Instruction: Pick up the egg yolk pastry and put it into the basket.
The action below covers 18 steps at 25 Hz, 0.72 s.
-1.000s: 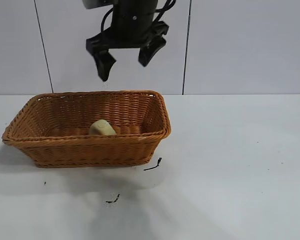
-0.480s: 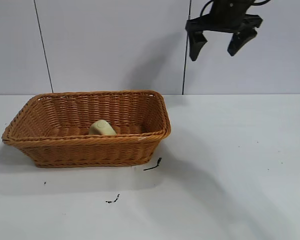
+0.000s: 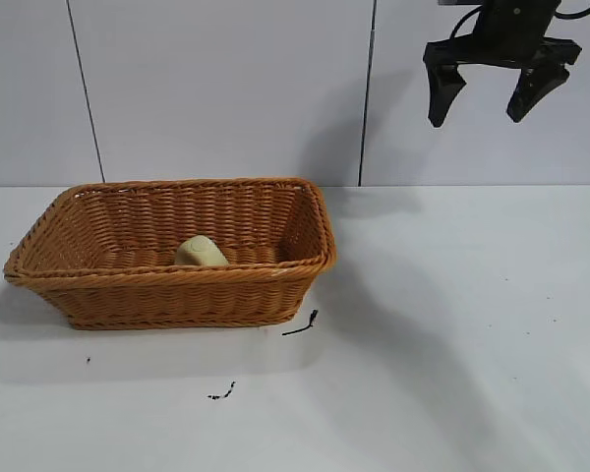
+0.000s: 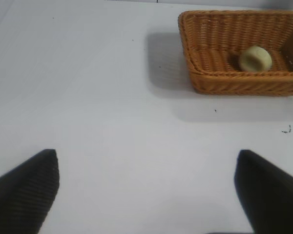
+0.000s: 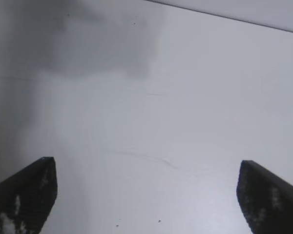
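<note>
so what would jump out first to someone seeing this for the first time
The big orange-brown wicker basket on the left of the white table draws the eye first, with the small pale egg yolk pastry lying inside it near the front wall. Next is the black right gripper, hanging open and empty high at the upper right, well clear of the basket.

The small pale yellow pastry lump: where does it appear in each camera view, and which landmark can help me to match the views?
Exterior view: the small pale yellow-cream egg yolk pastry lies inside the orange-brown woven wicker basket, left of centre.
Left wrist view: the pastry is at upper right, in the basket.
Right wrist view: not in it; only bare white table shows.
Shared landmark: the basket, in the exterior and left wrist views.
</note>
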Tool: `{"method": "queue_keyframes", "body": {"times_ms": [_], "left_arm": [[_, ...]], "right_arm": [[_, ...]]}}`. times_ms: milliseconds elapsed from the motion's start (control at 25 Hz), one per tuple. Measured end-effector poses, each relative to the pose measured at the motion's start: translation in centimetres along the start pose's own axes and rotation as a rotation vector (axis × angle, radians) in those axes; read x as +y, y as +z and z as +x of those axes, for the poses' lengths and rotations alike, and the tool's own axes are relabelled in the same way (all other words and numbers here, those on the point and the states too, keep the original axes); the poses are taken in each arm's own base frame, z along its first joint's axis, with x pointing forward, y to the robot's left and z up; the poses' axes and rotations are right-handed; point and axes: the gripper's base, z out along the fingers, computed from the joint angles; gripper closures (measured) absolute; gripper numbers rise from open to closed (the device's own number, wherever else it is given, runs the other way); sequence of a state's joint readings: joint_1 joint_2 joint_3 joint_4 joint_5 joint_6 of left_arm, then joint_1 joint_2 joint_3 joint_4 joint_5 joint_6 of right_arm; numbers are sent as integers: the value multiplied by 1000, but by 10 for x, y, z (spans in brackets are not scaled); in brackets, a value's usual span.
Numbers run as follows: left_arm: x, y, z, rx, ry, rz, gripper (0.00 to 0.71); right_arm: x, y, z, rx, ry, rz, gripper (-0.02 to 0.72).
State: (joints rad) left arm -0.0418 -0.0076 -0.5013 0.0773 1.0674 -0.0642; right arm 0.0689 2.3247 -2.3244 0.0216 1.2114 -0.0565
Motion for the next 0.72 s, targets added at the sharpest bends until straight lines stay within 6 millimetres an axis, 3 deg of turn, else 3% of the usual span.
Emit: {"method": "queue_keyframes", "body": {"times_ms": [160, 200, 360, 560, 720], "left_arm": [[0, 0, 0, 0, 0, 0, 14], [0, 0, 0, 0, 0, 0, 14], [0, 0, 0, 0, 0, 0, 14], [0, 0, 0, 0, 0, 0, 14], [0, 0, 0, 0, 0, 0, 14]], "right_arm": [[0, -28, 2, -26, 3, 4, 10], [1, -51, 7, -39, 9, 4, 10], [3, -104, 29, -60, 13, 5, 10], [7, -161, 84, -44, 13, 4, 10], [11, -193, 143, -23, 14, 3, 10]]}}
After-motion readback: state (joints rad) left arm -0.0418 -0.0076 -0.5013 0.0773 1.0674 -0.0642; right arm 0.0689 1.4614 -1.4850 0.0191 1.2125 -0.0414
